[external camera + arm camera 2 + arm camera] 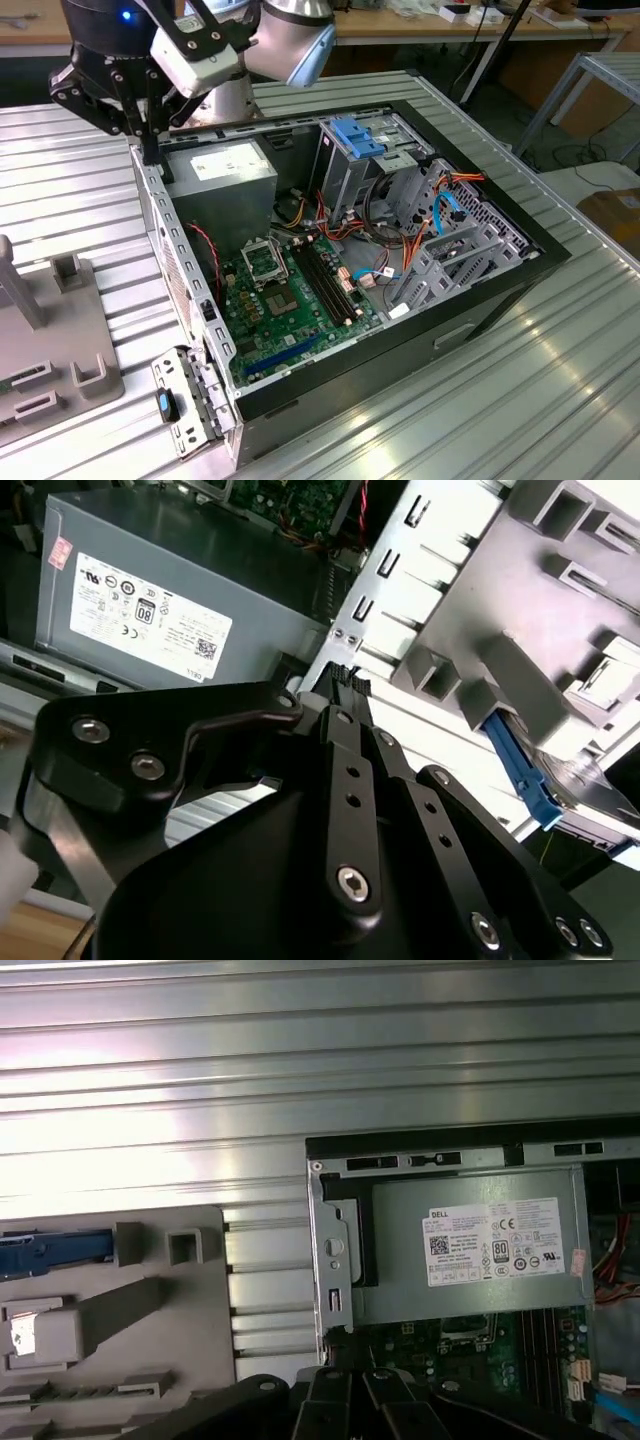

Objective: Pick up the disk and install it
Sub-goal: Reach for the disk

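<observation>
**Disk still on its fixture, claw empty over the case corner**

A ribbed metal table (560,400) carries everything. Nearest in the exterior view, an open computer case (500,300) lies on its side. Outside its wall, on the exterior view's left, sits a grey fixture (60,340) with raised blocks and slots.

The disk (575,780) rests on that fixture. The second wrist view shows its silvery face with a bright blue rail (522,775) along one side, and the first wrist view shows the same rail at the fixture's edge. Nothing is touching the disk.

Further in, the case holds the green motherboard (290,300). Beyond that are the grey power supply (225,170) and the drive cage, topped by a light-blue ribbed bracket (355,135).

The gripper (150,150) hangs over the far corner of the case wall, just beside the power supply and well apart from the disk. In both wrist views its black fingers (345,695) lie drawn together, and they grip nothing.

Wooden benches (400,25) run across the far background.

As I judge it, the task has barely started. The disk has not been lifted, so both the pick-up and the fitting into the case are still to do. I cannot tell from these views which bay is meant for it.
</observation>
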